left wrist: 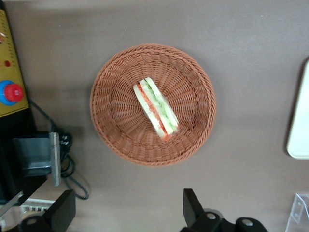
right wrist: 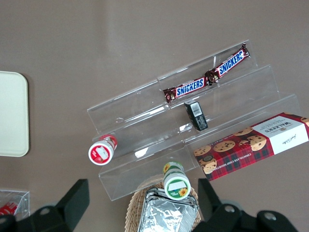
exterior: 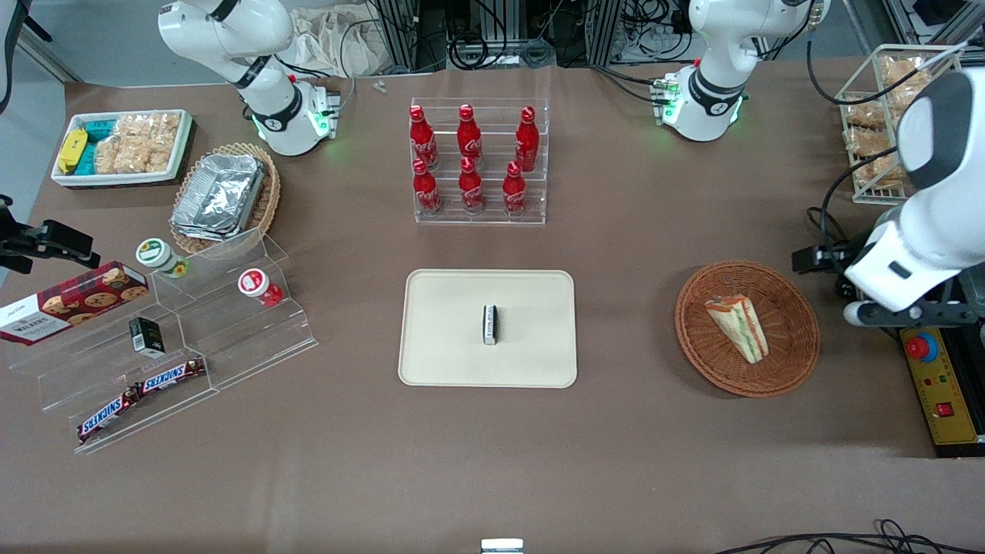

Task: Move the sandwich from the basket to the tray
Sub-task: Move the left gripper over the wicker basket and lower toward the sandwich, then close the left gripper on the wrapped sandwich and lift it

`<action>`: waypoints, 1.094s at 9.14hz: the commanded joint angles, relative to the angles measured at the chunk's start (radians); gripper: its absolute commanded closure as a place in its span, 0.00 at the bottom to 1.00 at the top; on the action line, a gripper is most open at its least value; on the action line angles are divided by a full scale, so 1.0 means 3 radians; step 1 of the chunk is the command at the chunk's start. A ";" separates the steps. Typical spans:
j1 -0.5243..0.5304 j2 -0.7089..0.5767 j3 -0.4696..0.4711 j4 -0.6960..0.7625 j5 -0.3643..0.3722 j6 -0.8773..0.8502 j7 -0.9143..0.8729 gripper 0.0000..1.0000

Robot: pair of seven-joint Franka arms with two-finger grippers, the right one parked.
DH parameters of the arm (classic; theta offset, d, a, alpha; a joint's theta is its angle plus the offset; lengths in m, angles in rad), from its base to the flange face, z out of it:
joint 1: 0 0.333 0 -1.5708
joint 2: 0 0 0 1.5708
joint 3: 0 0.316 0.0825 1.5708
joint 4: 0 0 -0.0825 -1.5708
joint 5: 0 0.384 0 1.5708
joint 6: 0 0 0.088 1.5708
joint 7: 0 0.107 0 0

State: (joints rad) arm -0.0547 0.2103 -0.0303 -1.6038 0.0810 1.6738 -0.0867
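Sandwich lying in basket (untouched); gripper above, fingers spread, holding nothing; tray well apart.

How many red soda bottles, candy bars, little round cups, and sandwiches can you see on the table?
Red soda bottles, in the clear rack: 6
Snickers bars: 2
Round cups on the clear steps: 2
Sandwich, in the basket: 1
Total: 11
The gripper hangs open above the table beside the basket.
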 commanded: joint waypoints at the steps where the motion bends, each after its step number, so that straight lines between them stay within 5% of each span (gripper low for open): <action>1: 0.0013 0.0040 0.0004 -0.0385 0.0016 0.0447 -0.0384 0.00; 6: 0.0008 0.0341 -0.0001 -0.0969 -0.0009 0.1747 -0.1738 0.00; 10: 0.0024 0.0668 -0.0001 -0.0984 -0.0025 0.1840 -0.1828 0.00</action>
State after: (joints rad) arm -0.0513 0.3852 -0.0284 -1.8934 0.0795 2.2082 -0.6173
